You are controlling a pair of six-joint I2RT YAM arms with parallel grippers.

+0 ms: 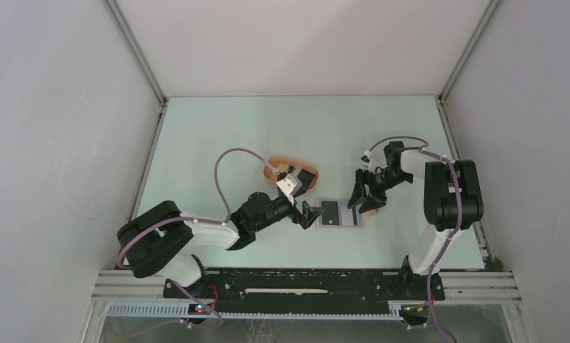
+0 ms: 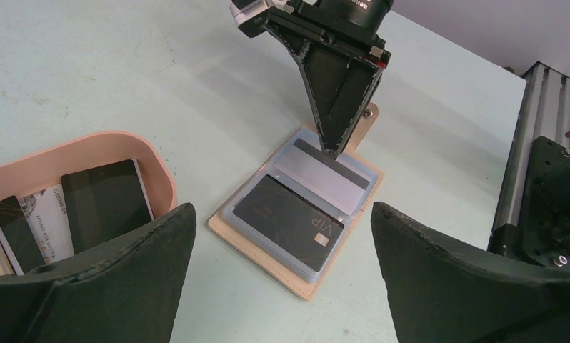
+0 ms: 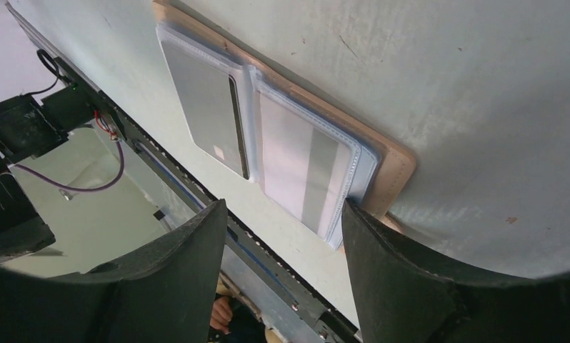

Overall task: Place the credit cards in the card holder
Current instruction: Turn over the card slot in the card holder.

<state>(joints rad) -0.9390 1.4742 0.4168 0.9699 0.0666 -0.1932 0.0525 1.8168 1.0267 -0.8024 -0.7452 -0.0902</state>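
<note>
The credit cards [image 2: 289,214] are likely light, stiff and slick; take them by the long edges. Left fingers [image 2: 146,264] spread wide, empty, above the open card holder [image 2: 261,264] at the centre of the bench [image 2: 89,71]. Right fingers [image 2: 336,93], apart, press its far leaf.

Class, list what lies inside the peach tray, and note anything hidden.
Inside the tray: a black card, a white printed card, another dark card. The left claw's finger covers the tray's near part.
</note>
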